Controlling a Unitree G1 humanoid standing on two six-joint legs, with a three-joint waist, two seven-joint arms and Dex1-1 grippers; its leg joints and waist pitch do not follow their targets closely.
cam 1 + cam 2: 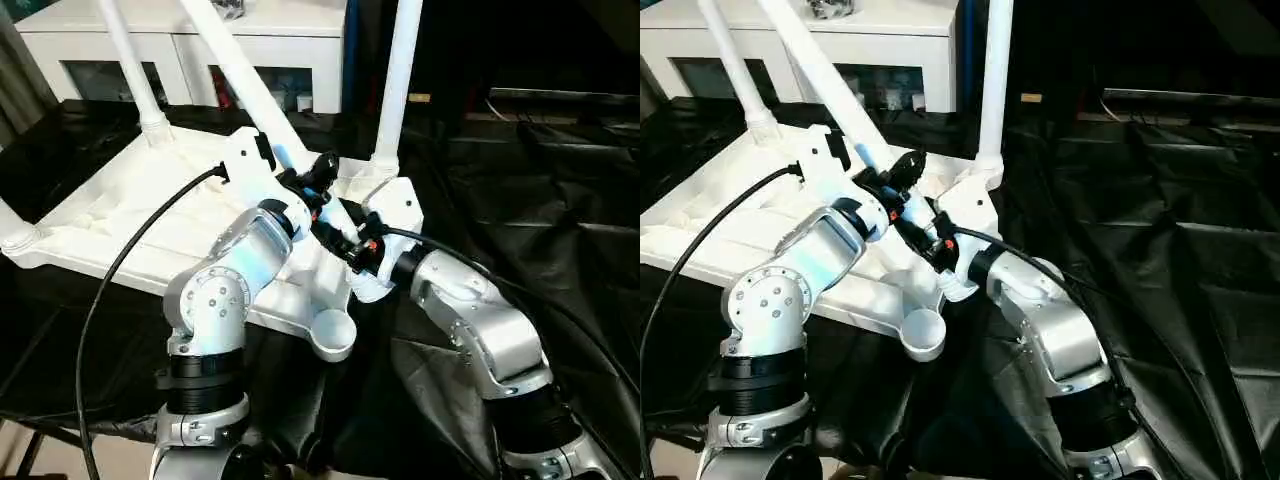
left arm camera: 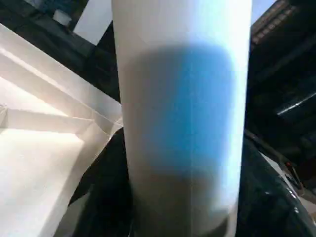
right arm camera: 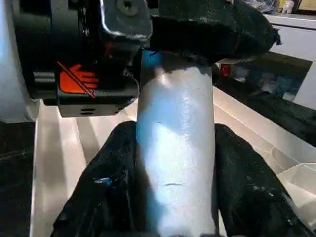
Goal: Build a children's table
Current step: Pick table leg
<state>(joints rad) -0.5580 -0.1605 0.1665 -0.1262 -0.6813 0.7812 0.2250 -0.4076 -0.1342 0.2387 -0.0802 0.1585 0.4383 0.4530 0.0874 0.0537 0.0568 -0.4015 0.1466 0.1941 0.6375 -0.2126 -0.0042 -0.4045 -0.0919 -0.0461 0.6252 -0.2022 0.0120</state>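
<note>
while the white ribbed plastic tabletop (image 1: 150, 215) lies underside up on black sheeting (image 1: 560, 200), steer the loose smooth white tubular leg (image 1: 235, 70) squarely over the empty round corner socket (image 1: 333, 334) before pressing; right end effector (image 3: 175, 163) clasps that leg; left end effector (image 1: 322, 170) straddles it, grip uncertain.

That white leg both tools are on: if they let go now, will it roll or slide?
The leg is a smooth round tube, so it probably slips in the fingers and rolls. It leans over the tabletop, so it would likely topple.
</note>
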